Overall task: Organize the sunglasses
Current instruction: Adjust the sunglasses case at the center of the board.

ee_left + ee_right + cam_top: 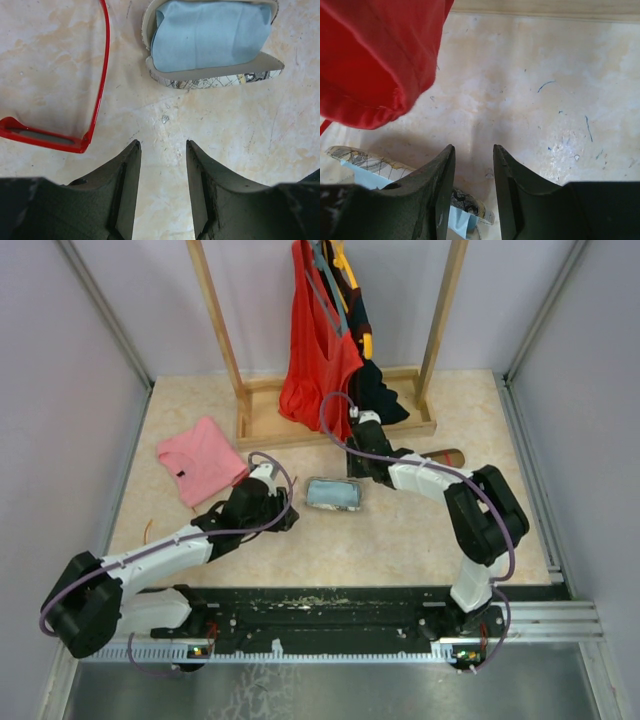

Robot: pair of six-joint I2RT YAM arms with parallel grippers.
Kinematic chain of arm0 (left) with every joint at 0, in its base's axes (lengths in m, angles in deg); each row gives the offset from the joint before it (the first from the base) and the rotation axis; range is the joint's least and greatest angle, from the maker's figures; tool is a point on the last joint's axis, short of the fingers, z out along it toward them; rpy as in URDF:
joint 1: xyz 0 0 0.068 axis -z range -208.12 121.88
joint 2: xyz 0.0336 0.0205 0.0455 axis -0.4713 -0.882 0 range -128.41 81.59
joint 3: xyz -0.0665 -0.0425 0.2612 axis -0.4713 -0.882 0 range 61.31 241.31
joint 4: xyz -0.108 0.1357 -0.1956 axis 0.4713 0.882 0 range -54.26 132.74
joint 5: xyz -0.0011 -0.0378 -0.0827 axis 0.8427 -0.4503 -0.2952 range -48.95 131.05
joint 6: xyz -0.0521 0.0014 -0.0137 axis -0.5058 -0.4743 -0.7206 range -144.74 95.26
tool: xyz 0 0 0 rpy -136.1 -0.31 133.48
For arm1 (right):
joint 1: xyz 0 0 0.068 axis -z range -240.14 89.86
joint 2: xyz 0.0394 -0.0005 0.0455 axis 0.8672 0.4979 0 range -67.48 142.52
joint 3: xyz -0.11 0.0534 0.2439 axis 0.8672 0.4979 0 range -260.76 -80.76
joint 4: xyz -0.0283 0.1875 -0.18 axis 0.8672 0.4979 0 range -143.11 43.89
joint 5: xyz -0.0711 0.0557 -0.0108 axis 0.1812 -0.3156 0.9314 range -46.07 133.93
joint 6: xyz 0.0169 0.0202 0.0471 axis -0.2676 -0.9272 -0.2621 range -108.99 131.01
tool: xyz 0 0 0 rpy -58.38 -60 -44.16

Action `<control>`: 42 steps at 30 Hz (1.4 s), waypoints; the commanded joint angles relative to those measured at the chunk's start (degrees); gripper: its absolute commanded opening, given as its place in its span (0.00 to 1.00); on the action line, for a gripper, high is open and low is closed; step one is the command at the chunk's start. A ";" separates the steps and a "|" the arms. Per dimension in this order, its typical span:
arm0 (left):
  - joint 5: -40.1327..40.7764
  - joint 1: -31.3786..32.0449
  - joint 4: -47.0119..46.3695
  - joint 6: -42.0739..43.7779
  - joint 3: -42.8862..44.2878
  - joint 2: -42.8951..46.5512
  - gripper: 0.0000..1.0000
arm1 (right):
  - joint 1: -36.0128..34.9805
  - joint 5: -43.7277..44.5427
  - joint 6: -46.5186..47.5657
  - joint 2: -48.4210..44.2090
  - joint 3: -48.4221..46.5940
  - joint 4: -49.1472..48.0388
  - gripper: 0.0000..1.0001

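Observation:
The sunglasses [95, 100] lie on the table at the left of the left wrist view, showing a thin red frame and one slim red arm. In the top view the left arm hides them. My left gripper [162, 143] [285, 512] hovers open beside them with only bare table between its fingers. It points at an open patterned case [215, 77] [310, 496] that holds a light blue cloth [210, 35] [334, 495]. My right gripper [473, 146] [356, 468] is open and empty just behind that case [367, 161].
A wooden rack [250, 425] at the back carries a hanging red garment [315, 350] [375, 55] and dark clothes. A pink folded cloth [202, 460] lies at the left. A brown oblong piece with a red stripe [445, 455] lies right of the right arm.

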 commanded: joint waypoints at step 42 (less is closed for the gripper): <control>-2.84 0.38 0.97 -0.32 1.65 -4.06 0.46 | -0.65 -3.61 -2.02 -10.15 8.80 3.82 0.36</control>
